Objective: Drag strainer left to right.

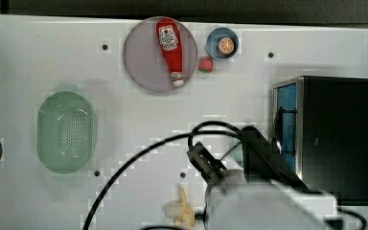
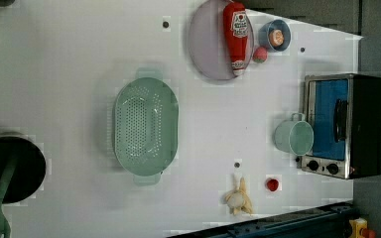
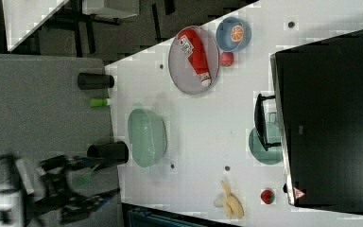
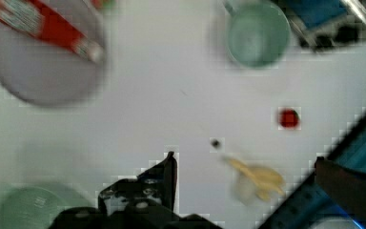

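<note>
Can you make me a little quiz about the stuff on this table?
1. True or false: the ketchup bottle lies on the plate.
2. What sits in the blue bowl? A) a banana B) an orange slice C) a strawberry
3. In the left view, which stands nearer the toaster oven: the strainer or the mug?

Key: 1 true. 2 B, the orange slice. 3 the mug.
</note>
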Robot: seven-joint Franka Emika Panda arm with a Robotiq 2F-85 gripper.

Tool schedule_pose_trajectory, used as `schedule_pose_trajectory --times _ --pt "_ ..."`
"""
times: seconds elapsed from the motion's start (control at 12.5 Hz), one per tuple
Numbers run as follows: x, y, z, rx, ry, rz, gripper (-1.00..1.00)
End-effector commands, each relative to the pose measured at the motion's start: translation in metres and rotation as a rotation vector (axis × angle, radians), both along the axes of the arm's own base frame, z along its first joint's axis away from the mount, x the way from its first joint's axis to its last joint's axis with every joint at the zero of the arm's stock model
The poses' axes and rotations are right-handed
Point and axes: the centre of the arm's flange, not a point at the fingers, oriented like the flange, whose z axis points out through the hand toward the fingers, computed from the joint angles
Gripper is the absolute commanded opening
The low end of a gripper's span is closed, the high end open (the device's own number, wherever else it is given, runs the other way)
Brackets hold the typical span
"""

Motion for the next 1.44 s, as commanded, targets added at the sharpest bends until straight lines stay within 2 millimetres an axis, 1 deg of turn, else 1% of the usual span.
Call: schedule_pose_trajectory --times 0.08,0.24,0.48,0.64,0.8,0.96,1.04,1.28,1.44 --pt "0.023 0.073 -0.024 0.006 0.062 0.066 1.0" --pt "0.034 0.129 -0.047 -0.027 0.093 0.059 1.0" --pt "0.045 0.216 -0.093 -0.07 0.123 -0.085 1.0" --pt "0.048 0.271 -0.132 -0.077 0.132 -0.18 1.0" --pt "0.05 0.315 -0.179 -0.062 0.147 -0.257 1.0" --pt "0.053 0.343 -0.232 -0.031 0.175 -0.348 1.0" --pt "0.055 0.35 -0.259 -0.015 0.192 -0.402 1.0" --pt "0.057 0.357 -0.336 0.047 0.224 -0.526 1.0" --pt "0.058 0.359 -0.377 0.12 0.213 -0.557 1.0"
